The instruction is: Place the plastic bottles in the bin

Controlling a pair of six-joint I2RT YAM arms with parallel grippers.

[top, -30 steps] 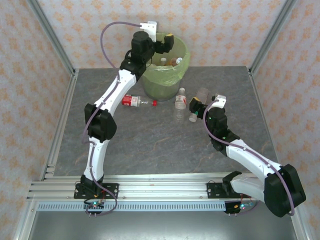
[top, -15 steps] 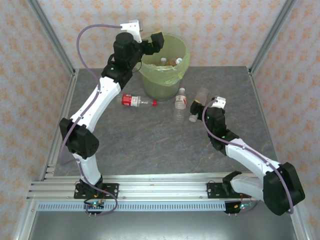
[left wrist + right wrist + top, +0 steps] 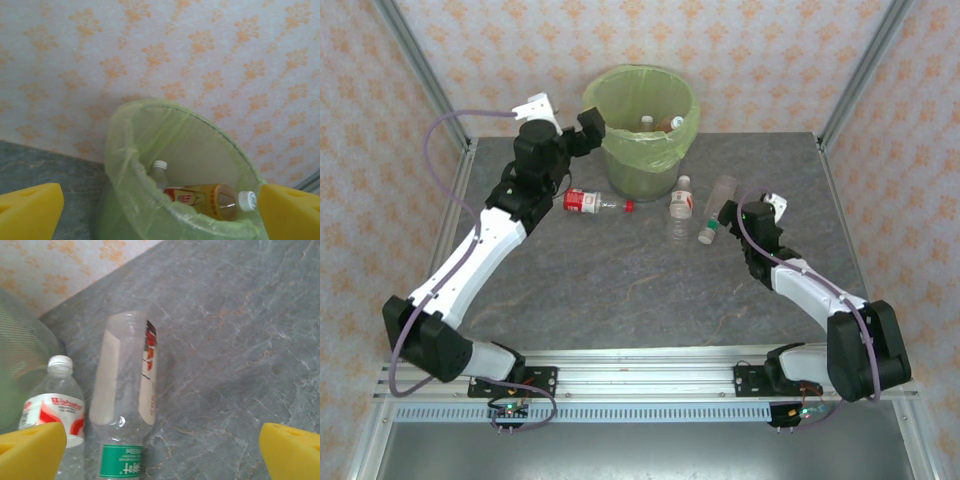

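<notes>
We're watching the left gripper (image 3: pixel 588 128) hovering up beside the bin (image 3: pixel 640 170), just off its left rim. Its yellow fingers (image 3: pixel 30 210) are standing spread wide, gripping nothing. Through the wrist camera we're looking over the rim into the green liner. A white-capped bottle (image 3: pixel 159 171) is standing up inside, and a red-and-gold labelled bottle (image 3: pixel 202 197) is lying beside it, its white cap pointing right. Both are sitting in the bin, well beyond the fingertips, framed in the gap between them.

On the other side, the right gripper (image 3: pixel 728 214) is sitting low over the grey table (image 3: pixel 620 290), jaws wide apart as well. A green-labelled bottle (image 3: pixel 127 385) is lying on its side in the gap between the yellow pads (image 3: pixel 292 452), base pointing away from us and neck toward the wrist. It is lying much closer to the pad at the left of the view, and as far as we can see it is apart from both pads. A white-and-red labelled bottle (image 3: pixel 52 407) is standing just beside it, right ahead of that same pad's tip, with the bin's green wall close behind.

A red-labelled bottle (image 3: pixel 588 202) is lying on the table in front of the bin, near the left arm and not between any fingers.
</notes>
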